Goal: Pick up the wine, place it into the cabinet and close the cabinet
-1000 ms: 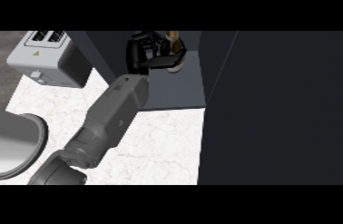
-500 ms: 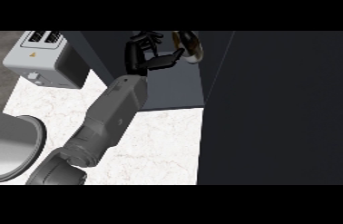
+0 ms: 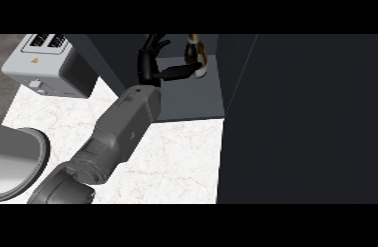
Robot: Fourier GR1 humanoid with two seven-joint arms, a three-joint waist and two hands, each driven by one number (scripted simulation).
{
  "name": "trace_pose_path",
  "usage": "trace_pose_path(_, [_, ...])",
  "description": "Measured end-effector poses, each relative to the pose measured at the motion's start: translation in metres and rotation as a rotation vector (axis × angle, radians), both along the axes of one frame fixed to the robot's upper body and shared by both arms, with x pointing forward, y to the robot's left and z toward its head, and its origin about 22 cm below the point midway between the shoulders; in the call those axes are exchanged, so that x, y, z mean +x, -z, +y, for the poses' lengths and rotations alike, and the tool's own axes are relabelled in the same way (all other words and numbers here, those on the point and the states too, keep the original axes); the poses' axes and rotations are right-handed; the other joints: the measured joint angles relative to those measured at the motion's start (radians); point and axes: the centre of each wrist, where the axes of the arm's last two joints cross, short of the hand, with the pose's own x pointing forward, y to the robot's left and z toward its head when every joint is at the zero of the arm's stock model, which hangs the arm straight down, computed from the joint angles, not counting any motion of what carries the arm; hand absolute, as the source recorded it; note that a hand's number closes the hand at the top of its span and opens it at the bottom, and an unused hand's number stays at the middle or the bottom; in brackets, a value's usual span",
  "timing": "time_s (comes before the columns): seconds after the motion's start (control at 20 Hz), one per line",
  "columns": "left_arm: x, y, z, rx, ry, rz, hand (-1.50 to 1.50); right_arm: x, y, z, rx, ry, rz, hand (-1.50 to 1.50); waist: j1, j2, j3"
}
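The wine bottle point(image 3: 194, 52) is dark with a brownish neck and stands inside the open cabinet, on its grey shelf point(image 3: 193, 102), near the back. My left hand point(image 3: 153, 66) is just left of the bottle, inside the cabinet. Its fingers point(image 3: 153, 45) point straight up, away from the bottle. Its thumb point(image 3: 179, 71) reaches toward the bottle's pale lower end and touches or nearly touches it. The hand is open. My right hand does not show.
The cabinet's dark door point(image 3: 310, 116) fills the right side of the view. A white toaster point(image 3: 43, 66) stands at the upper left. A rounded silver vessel point(image 3: 16, 163) sits at the left edge of the marble counter point(image 3: 177, 156).
My left hand was curled round the bottle; its fingers have since uncurled and drawn left. The bottle now stands on the shelf, further right.
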Motion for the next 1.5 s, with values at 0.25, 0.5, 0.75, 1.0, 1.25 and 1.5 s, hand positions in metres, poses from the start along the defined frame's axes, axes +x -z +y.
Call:
trace_pose_path(0.25, [-0.004,0.008,0.002,0.058,-0.021,0.006,-1.5,0.0,0.003,-0.002,-0.001,0.003,-0.004,-1.5,-0.002,0.003,-0.001])
trace_pose_path(0.5, [-0.005,0.011,0.004,0.062,-0.038,0.007,-1.5,0.0,0.004,0.0,0.001,-0.009,-0.002,-1.5,-0.007,0.006,-0.002])
trace_pose_path(0.75, [-0.007,0.016,0.005,0.044,-0.031,-0.021,-1.5,0.001,0.004,0.0,-0.002,-0.013,-0.006,-1.5,-0.008,0.005,-0.001])
trace_pose_path(1.0, [-0.008,0.017,0.005,0.038,-0.01,-0.041,-1.5,0.001,0.003,0.001,0.003,-0.017,-0.004,-1.5,-0.008,0.006,-0.002])
trace_pose_path(1.25, [-0.009,0.019,0.006,0.028,0.036,-0.073,-1.5,0.002,0.002,0.001,0.001,-0.02,-0.007,-1.5,-0.008,0.006,-0.002])
trace_pose_path(1.5, [-0.009,0.019,0.005,0.019,0.087,-0.068,-1.5,0.0,0.002,0.003,0.009,-0.022,0.002,-1.5,-0.004,0.006,-0.005])
